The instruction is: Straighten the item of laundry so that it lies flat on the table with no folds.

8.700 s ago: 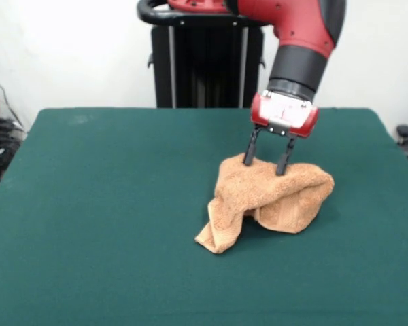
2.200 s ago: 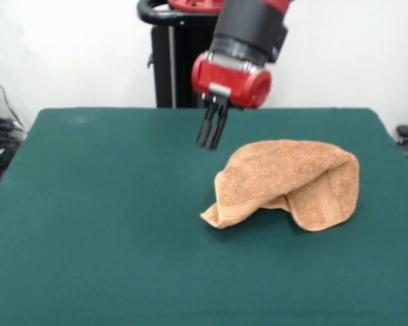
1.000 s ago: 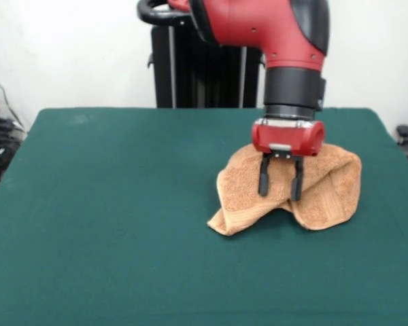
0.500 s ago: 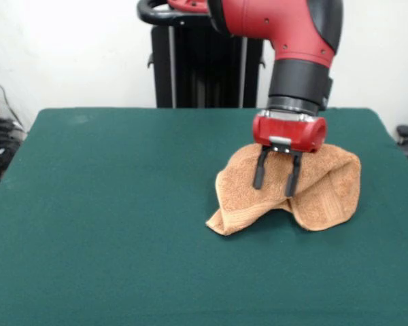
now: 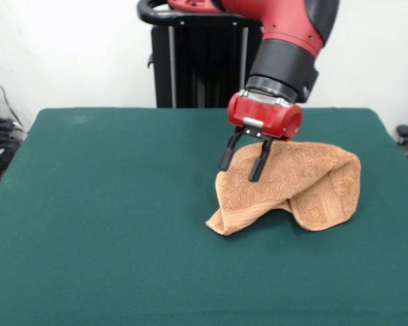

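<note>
The towel (image 5: 292, 187) lies just below and to the picture's right of the gripper (image 5: 242, 163), bunched into a rumpled mound rather than spread flat. Its light orange-tan terry surface rises in a rounded hump, with one thick fold curling under along the right side and a pointed corner trailing out towards the lower left, beneath the gripper's tips. A woven band shows along the edge near that corner and again on the folded lobe at the lower right. Between the corner and the right lobe the cloth arches up, leaving a dark shadowed hollow on the table (image 5: 109, 238). The gripper hangs over the mound's upper left edge, its two black fingers (image 5: 227, 151) spread apart with a clear gap between them and nothing held; whether the tips touch the cloth or sit just above it cannot be told from this angle. The red wrist housing above the fingers is tilted, so the fingers slant down and to the left, and the red and black arm (image 5: 285, 47) climbs away to the upper right and out of the top edge. Behind the arm stands the black pedestal (image 5: 197, 64) at the table's far side, before a white wall. The green felt around the gripper and the towel is bare on every side.
</note>
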